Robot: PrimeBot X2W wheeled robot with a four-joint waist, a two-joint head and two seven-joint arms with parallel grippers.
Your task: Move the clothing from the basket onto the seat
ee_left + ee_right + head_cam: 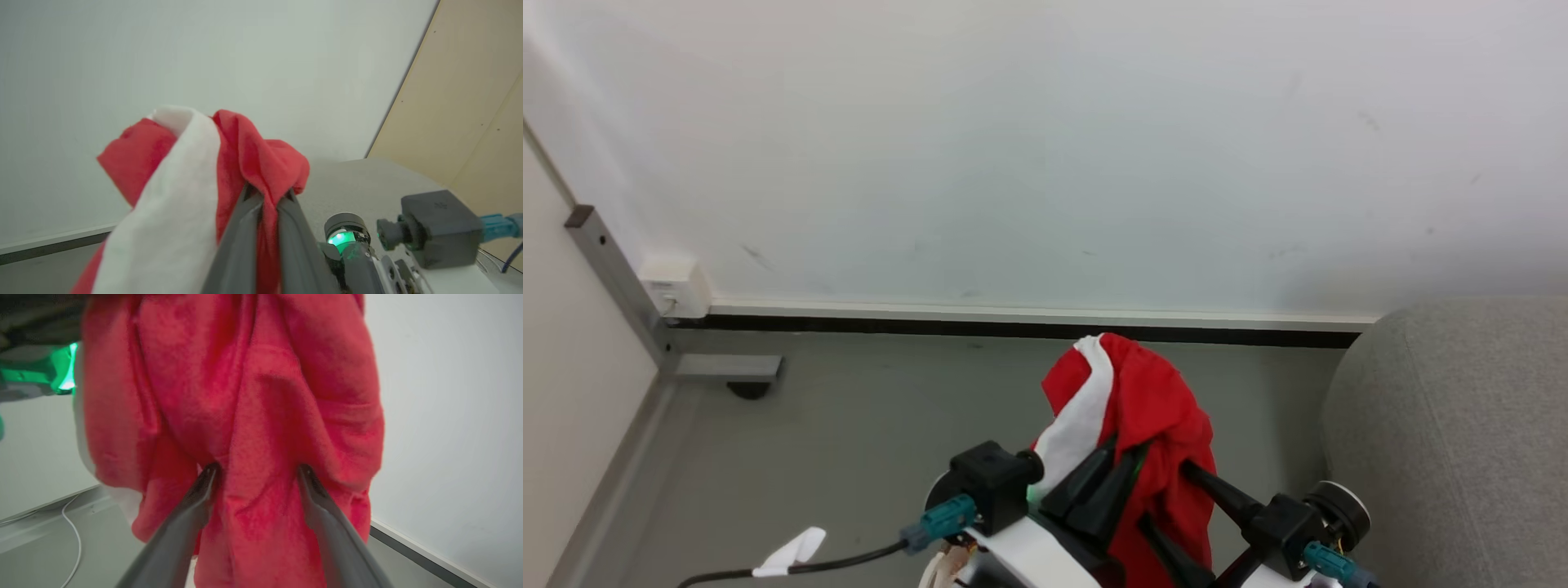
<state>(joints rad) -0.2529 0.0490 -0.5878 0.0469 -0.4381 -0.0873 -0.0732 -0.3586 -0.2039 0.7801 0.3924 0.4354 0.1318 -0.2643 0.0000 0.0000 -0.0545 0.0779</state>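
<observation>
A piece of the clothing (pixel 1152 408), bright red with a white panel, hangs bunched in the air low in the head view. My left gripper (pixel 1123 457) is shut on it; in the left wrist view its fingertips (pixel 267 196) pinch a red fold (pixel 261 163). My right gripper (pixel 1161 492) comes in from the right, open. In the right wrist view its spread fingers (pixel 256 469) press against the hanging red fabric (pixel 245 396), with a fold bulging between them. The grey seat (pixel 1454 425) is to the right of the garment. The basket is out of view.
A white wall (pixel 1045 147) with a dark baseboard (pixel 1013 328) stands behind grey floor (pixel 866 425). At the left are a metal frame leg (pixel 621 278), a white box (pixel 674 287) and a black cable with a white tag (pixel 792 551).
</observation>
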